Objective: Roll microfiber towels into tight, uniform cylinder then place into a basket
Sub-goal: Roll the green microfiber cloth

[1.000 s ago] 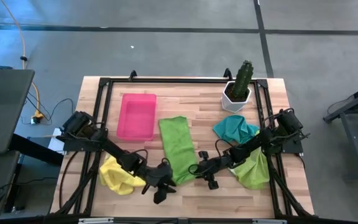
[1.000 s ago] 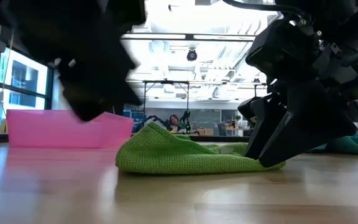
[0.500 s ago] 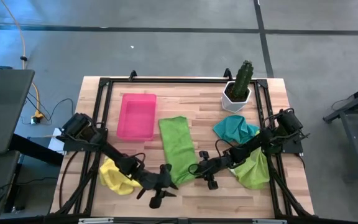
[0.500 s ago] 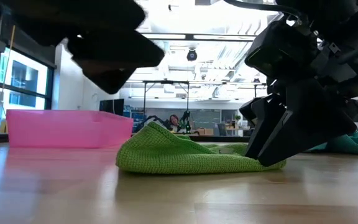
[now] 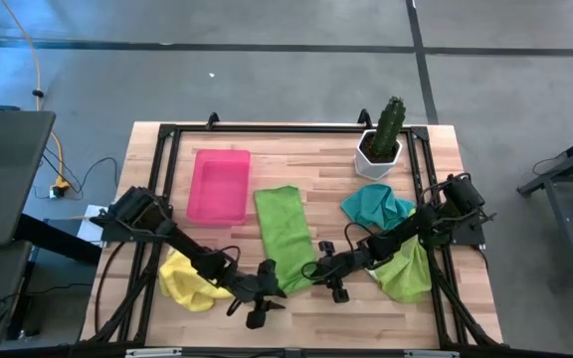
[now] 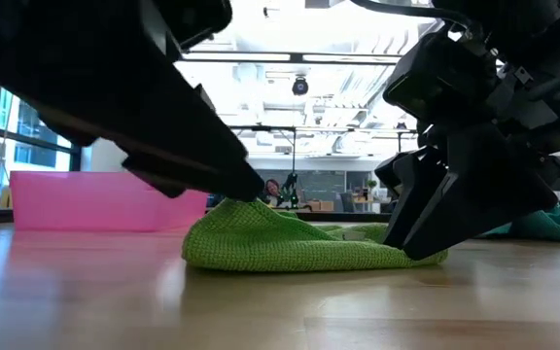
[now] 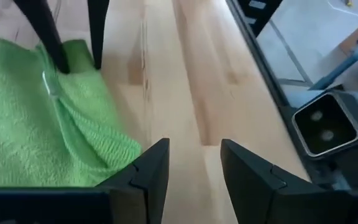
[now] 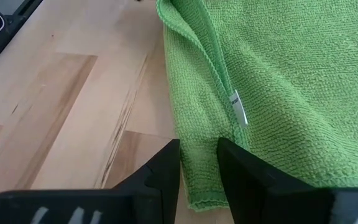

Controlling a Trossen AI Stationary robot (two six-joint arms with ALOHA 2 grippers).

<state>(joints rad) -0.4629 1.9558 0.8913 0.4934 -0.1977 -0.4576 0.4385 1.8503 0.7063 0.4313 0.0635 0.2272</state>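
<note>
Both pincers are set at the near end of the large green towel [image 5: 283,237] on the wooden surface [image 5: 306,159].

The right pincer [image 8: 199,163] is part open at the towel's near corner, cloth between its fingers but not yet pinched. The left pincer [image 7: 194,163] is held open just beside the towel's other near corner, nothing gripped. The pink basket [image 5: 218,185] is seen left of the towel; a yellow towel [image 5: 187,278], a teal towel [image 5: 377,206] and a lime green towel [image 5: 406,270] are left unrolled nearby.
</note>
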